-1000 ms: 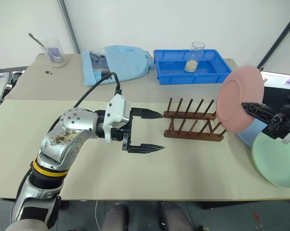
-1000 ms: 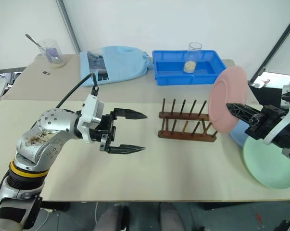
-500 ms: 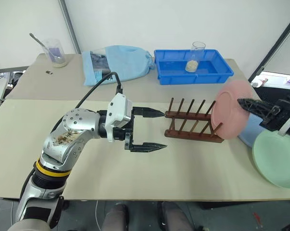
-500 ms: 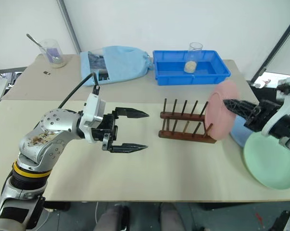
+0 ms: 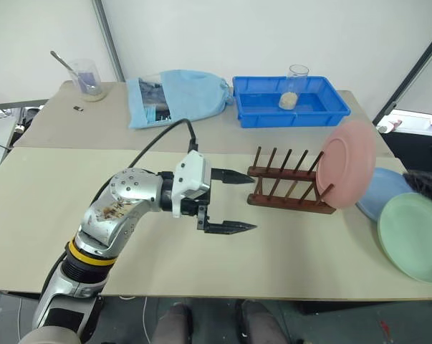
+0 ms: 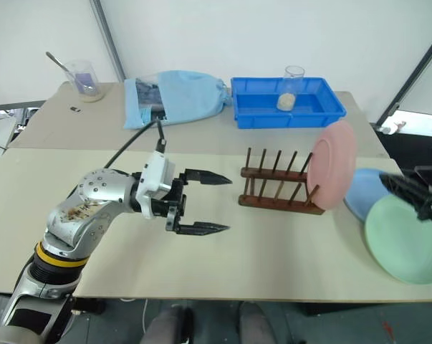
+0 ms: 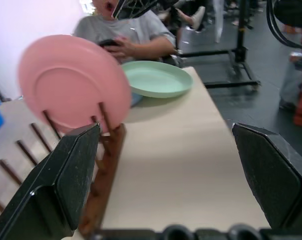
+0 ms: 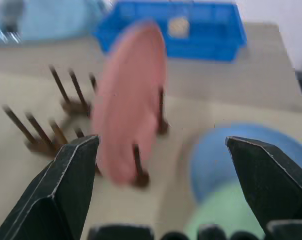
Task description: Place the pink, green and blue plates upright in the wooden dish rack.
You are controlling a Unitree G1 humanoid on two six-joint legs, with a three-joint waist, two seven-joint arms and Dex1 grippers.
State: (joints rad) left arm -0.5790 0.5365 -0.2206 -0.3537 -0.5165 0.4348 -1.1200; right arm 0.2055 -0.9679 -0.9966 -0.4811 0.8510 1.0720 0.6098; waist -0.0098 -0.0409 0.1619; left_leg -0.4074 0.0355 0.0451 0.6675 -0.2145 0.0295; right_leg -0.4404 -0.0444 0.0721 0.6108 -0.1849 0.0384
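1. Release: the salmon-pink round matte plate (image 5: 346,163) stood on edge at the right end of the small dark brown wooden dish rack (image 5: 287,185), caught among the last pegs and leaning a little to the right; a second before it had hung above that end, pinched in the right gripper (image 8: 161,190).
2. Right gripper: its two black fingers (image 8: 65,185) stood wide apart with nothing between them. Seen from the head, the fingertips (image 6: 409,192) lay at the right edge of the table, well apart from the pink plate; half a second earlier they had reached to its rim.
3. Left gripper (image 5: 236,202): it hovered just left of the rack, jaws spread wide and empty, pointing at the rack's near end, in much the same pose as a second before.
4. Remaining plates: the light blue round plate (image 5: 382,196) lay flat on the table to the right of the rack, and the pale mint-green round plate (image 5: 410,235) lay flat partly on top of it, overhanging the table edge (image 5: 201,292).
5. Background: the blue plastic tray (image 5: 291,111) holding a clear glass (image 5: 296,86), a light blue cloth bag (image 5: 176,97) and a beaker with a spoon (image 5: 87,77) stood along the far side. A seated person (image 7: 125,35) showed beyond the table in the left wrist view.
6. Reading: one plate of three appeared racked. The green plate, lying uppermost, would probably be next, and the pink plate's lean suggested it could tip if the rack were nudged.
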